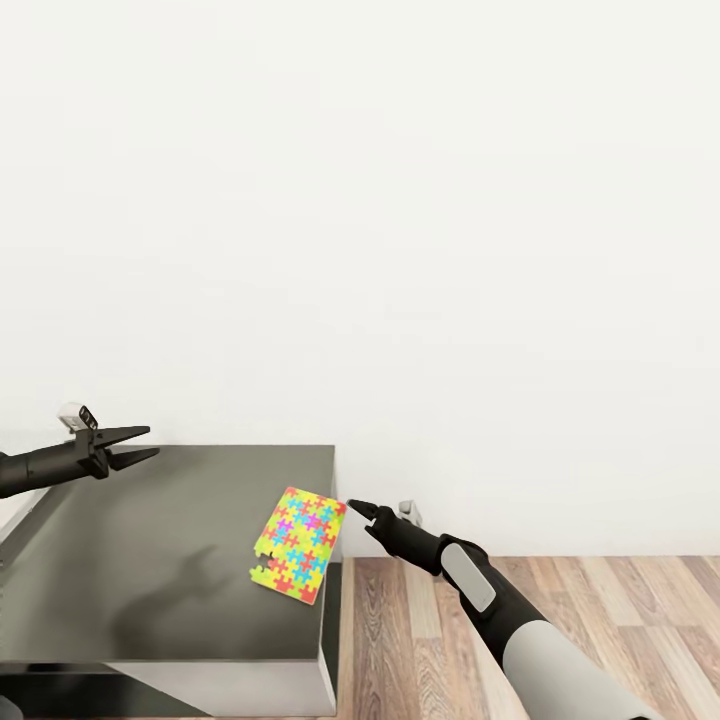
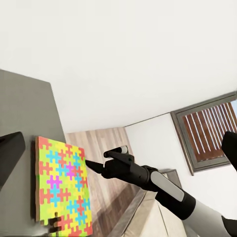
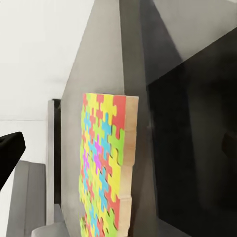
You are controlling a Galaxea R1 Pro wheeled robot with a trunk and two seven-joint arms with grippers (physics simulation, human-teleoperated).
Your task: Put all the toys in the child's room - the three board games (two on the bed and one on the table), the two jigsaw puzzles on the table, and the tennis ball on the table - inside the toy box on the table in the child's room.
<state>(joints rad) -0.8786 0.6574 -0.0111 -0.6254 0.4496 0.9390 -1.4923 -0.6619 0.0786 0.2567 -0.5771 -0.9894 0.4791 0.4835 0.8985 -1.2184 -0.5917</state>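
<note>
Right now one jigsaw puzzle [image 1: 296, 544] lies flat on a dark grey top [image 1: 150, 550], close to that surface's right edge, one corner reaching toward the edge. Long axis runs from near-left to far-right, slightly skewed to the edge. A loose-looking piece juts from its near-left corner.

Right gripper [image 1: 358, 508] hangs just off the right edge of the top, over the wood floor [image 1: 600, 610], tip aimed left at the puzzle's far-right corner. Close beside it, not touching as far as the head view shows. Fingers look spread wide open; from the left wrist view the right gripper [image 2: 94, 165] also reads open. It holds nothing.

Left gripper [image 1: 140, 443] sits above the far-left part of the top, jaws wide open, empty, well apart from the puzzle. So the right arm is clearly nearer; puzzle lies left of it.

Judgement: panel is thin and flat on the surface, so an edge pinch at the overhang side looks the likeliest approach.

Hidden: toy box, other toys, bed not seen. Right wrist view shows the puzzle [image 3: 106, 168] edge-on, its thickness visible; fingertip there is a dark blur.
</note>
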